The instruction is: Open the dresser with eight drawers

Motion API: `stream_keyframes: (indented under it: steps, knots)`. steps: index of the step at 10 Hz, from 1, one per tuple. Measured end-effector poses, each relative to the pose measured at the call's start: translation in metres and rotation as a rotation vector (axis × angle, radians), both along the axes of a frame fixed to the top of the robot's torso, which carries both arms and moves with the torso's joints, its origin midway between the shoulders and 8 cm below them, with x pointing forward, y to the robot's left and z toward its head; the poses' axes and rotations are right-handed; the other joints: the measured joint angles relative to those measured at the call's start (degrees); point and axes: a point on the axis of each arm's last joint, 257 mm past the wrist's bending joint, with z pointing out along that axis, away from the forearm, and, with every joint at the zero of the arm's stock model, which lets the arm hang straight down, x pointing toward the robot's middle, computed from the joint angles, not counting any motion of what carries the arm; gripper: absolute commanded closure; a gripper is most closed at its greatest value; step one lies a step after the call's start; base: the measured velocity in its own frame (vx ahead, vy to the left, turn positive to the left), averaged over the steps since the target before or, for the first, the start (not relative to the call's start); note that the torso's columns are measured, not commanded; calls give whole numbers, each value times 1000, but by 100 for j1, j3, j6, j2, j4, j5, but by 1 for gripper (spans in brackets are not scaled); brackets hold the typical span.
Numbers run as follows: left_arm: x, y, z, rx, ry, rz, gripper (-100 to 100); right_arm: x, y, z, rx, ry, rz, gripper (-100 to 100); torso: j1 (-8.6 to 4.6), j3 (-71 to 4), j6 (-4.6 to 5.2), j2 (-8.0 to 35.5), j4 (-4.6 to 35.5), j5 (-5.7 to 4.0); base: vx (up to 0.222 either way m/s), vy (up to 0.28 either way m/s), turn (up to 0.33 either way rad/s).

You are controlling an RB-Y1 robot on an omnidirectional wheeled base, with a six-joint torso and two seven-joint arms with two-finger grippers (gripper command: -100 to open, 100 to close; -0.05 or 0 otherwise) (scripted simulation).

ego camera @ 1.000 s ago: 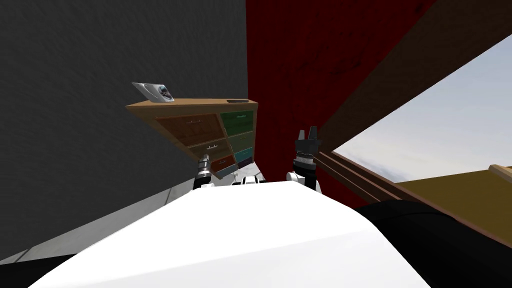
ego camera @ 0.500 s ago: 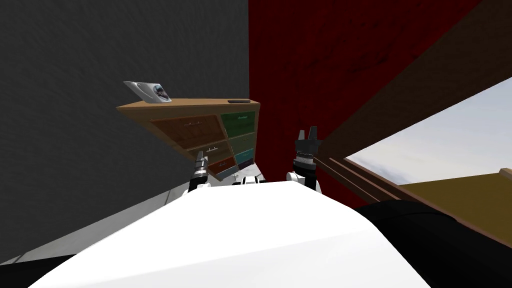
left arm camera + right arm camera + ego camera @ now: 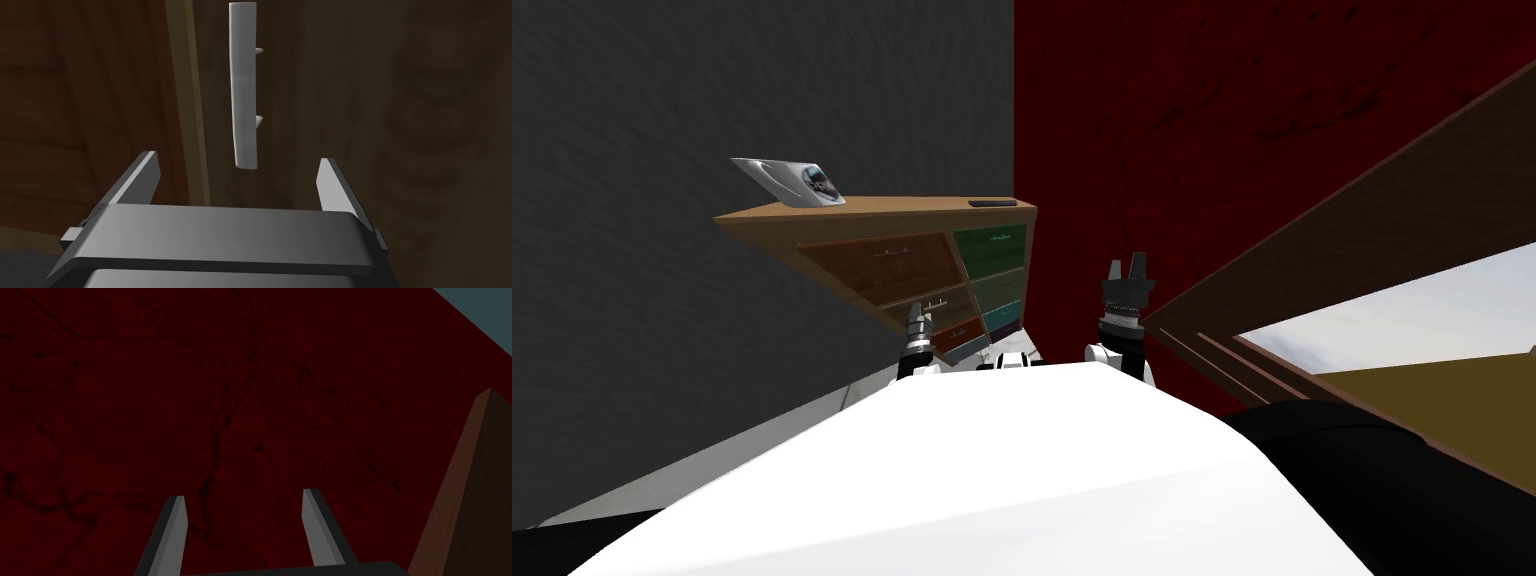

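Dresser [image 3: 912, 260]: against grey wall [image 3: 712, 120], beside red wall [image 3: 1162, 120].
Handle [image 3: 244, 85]: pale bar on brown drawer front, straight ahead of left claw [image 3: 239, 159]. Long axis square to closing line, one end lined up between spread fingers, untouched.
Right claw [image 3: 243, 494]: spread, empty, farther off.

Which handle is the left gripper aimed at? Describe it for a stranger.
A wooden dresser stands against the grey wall, brown drawers in one column, green in the other. The handle is the pale grey bar on a dark brown front, ahead of the open left gripper; the neighbouring drawer is redder.
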Motion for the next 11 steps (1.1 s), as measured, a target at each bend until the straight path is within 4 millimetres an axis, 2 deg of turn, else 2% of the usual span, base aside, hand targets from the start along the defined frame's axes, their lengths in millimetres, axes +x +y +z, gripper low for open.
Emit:
stream_keyframes:
  steps: [1, 2, 4, 6, 9, 11]
  knots:
    - [2, 2, 3, -2, 1, 1, -100, 0, 0, 0, 0, 0, 0, 0, 3, -15, 0, -23, -8, 2, 44, 3, 2]
    - [2, 2, 3, -2, 2, 1, 100, 0, 0, 0, 0, 0, 0, 0, 5, -9, 2, -12, -6, 4, -52, -22, 28]
    - [0, 0, -3, -3, 4, 0, 100, 0, 0, 0, 0, 0, 0, 0, 2, 4, 0, 7, 3, -1, -66, -38, 5]
    - [-1, 0, 3, -2, 0, -2, 100, 0, 0, 0, 0, 0, 0, 0, -26, 20, -2, 37, 10, -9, -160, -87, 10]
    - [-5, -1, -1, -10, 18, -3, 100, 0, 0, 0, 0, 0, 0, 0, -5, -6, -4, -3, 18, -20, -110, -63, 7]
    - [-5, -5, 5, -7, 4, -11, 100, 1, 3, 1, 1, -4, 8, 0, -31, 36, 22, 48, 6, -20, -126, -67, 42]
